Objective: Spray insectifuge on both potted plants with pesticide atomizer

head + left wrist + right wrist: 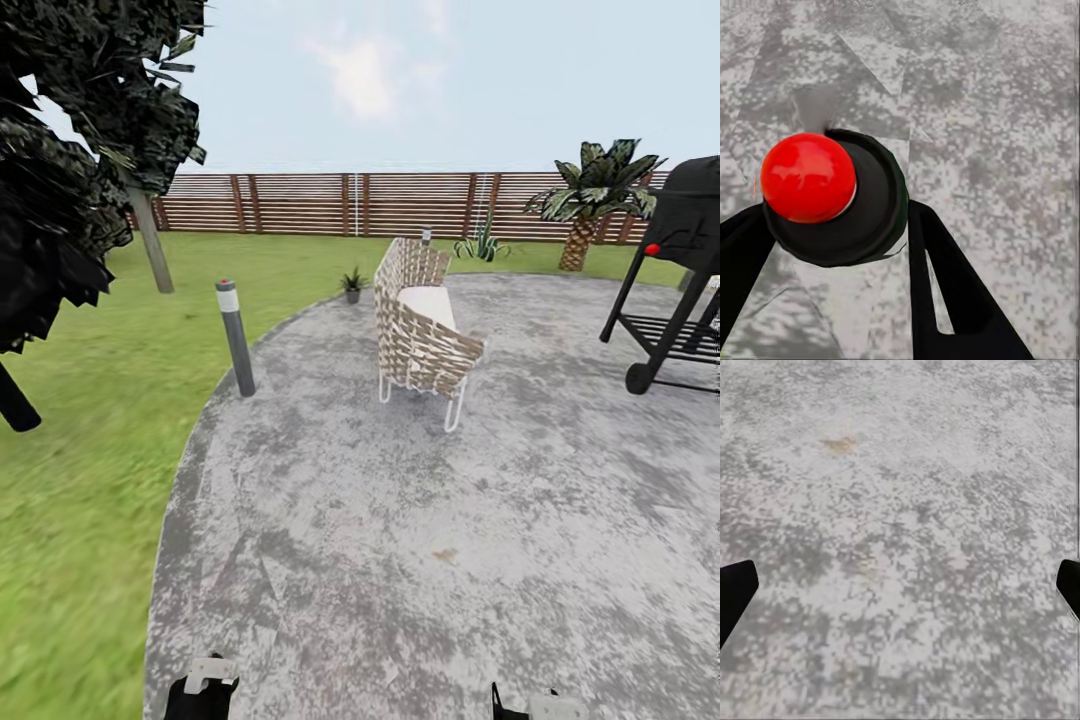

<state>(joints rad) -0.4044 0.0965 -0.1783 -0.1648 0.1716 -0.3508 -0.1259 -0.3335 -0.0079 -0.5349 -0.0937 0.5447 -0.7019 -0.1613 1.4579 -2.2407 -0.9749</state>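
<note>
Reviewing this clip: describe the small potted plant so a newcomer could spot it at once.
Start at the woven chair on the grey patio. Just beyond its left side, at the patio's edge by the lawn, stands the potted plant. It is low, with spiky green leaves, unlike the taller grey bollard nearer the camera.

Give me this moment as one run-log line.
left hand: shut on pesticide atomizer | right hand: open | base: on gravel patio | potted plant ahead at lawn edge | chair to its right

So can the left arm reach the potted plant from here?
Probably not. The plant sits far across the patio at the lawn's edge, near the chair, while the left gripper, holding the atomizer, hangs close to the robot. The base should roll closer first.
</note>
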